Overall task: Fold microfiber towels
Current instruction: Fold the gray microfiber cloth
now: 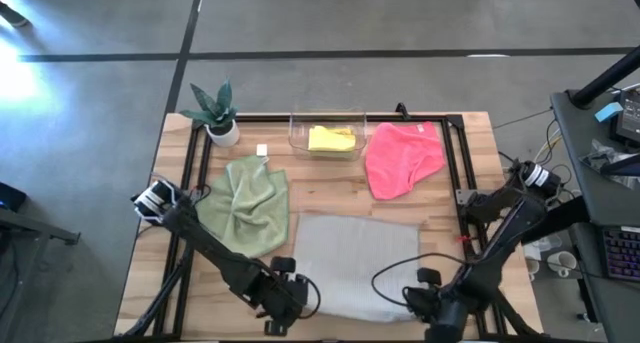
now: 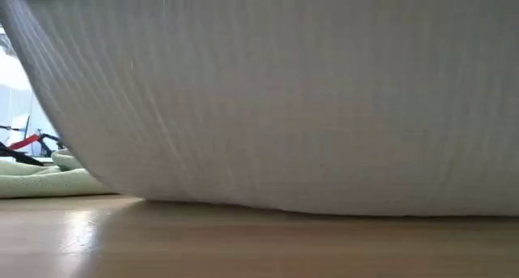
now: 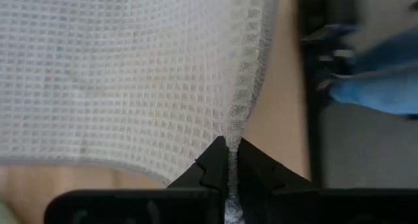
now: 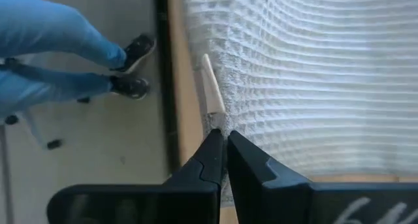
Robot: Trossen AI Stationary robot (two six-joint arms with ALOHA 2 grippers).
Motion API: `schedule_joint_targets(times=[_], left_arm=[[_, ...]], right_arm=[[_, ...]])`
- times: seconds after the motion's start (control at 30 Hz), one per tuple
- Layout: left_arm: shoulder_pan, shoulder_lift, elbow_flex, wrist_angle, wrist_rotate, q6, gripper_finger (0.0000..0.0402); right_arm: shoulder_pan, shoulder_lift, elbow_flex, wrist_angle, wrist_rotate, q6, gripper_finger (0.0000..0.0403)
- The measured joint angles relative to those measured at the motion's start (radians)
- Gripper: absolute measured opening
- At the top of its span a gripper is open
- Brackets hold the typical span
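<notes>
Apart from white marks that look like characters on the black gripper in the right wrist view, no readable text, labels, brand names, numbers or signs appear in any of the four views. A small pale tag is sewn to the edge of the light grey towel in the right wrist view, but nothing can be read on it. A small white tag by the sage green towel in the high view is too small to show any writing.
</notes>
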Motion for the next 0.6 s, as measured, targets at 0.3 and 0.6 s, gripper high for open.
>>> schedule_joint_targets(times=[0.3,0.6], left_arm=[[0.012,-0.008,0.094,-0.082,-0.072,-0.025,0.001],[0.187,0.017,0.067,-0.196,-0.22,-0.025,0.001]], right_arm=[[0.038,-0.002,0.094,-0.263,0.046,0.113,0.0009],[-0.112,-0.002,0.001,-0.451,0.13,0.201,0.0009]])
